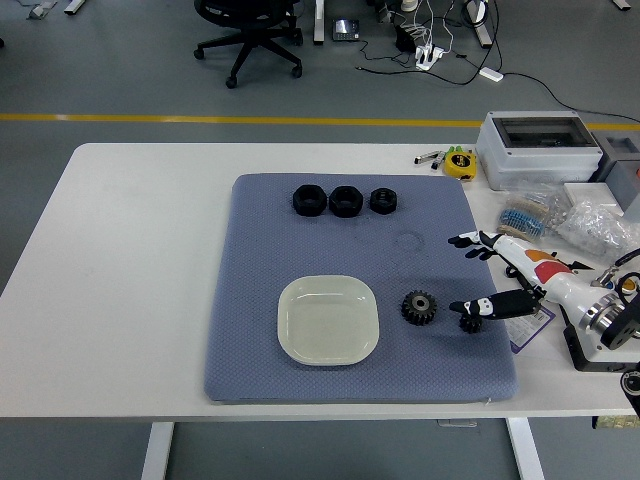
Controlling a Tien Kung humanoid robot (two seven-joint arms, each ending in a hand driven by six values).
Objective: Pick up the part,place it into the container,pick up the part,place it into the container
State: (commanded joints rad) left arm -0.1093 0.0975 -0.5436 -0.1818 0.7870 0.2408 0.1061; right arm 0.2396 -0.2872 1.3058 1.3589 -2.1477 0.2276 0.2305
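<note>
A blue-grey mat covers the middle of the white table. On the mat's near half sits the dish, a pale, rounded-square container holding nothing. Just right of the dish, apart from it, lies a dark gear, flat on the mat. Far beyond the dish, near the mat's far edge, three black ring-shaped parts stand in a row, close together.

The right hand comes in from the right, over the mat's right edge, well right of the dish. Its fingers are spread wide and grip nothing: the upper fingers point left above the mat, while the thumb reaches toward the gear, just beside it but not touching. The palm is white with an orange patch.

Farther right of the dish, off the mat, lie clear bags of small items, and beyond them a grey box and a yellow tape measure.
</note>
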